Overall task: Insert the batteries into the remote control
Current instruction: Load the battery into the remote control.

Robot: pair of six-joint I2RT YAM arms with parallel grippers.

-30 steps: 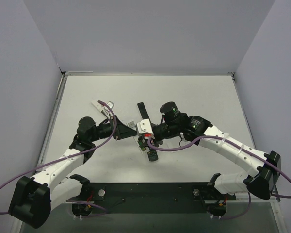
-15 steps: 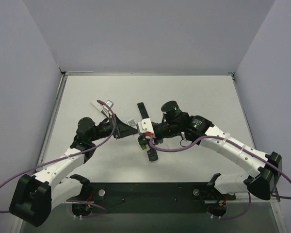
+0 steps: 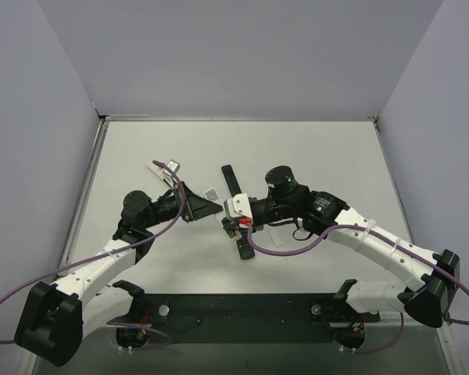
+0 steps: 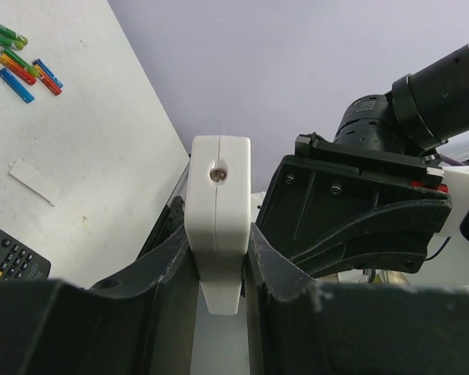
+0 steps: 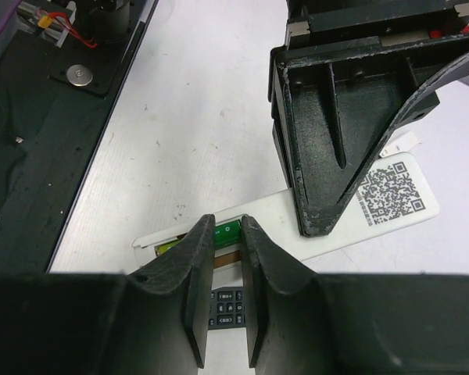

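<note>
Plainly mid-loading, by the look of it: remote [image 5: 344, 234] back-up, QR label [image 5: 384, 191] showing, near table centre between the two arms, clamped in the left gripper [image 4: 217, 251] with jaws shut on it near the label end. At the opposite end, open bay [image 5: 176, 241] with a green cell [image 5: 227, 230] lying lengthwise, bracketed by the right gripper [image 5: 227, 222]. Jaws there nearly together with a narrow slot left; pinching the cell or merely guiding it, cannot tell. Far below that end, black remote [image 5: 227, 303] on the table; not touching. Farther off on the table [image 5: 203, 117], spare batteries [image 4: 19, 56] in a loose cluster, with a white strip [image 4: 33, 181] nearby. Risks from here, as a guess: cell going in tilted and jamming against the bay wall if pressed off-axis; cell springing out if let go before fully seated; polarity reversed, not checkable at this size. Likewise remote twisting or slipping in the left grip under a downward push, being held well away from the bay, so leverage high. Possibly too, right fingertips catching the bay rim on withdrawal and dragging the cell back out.
</note>
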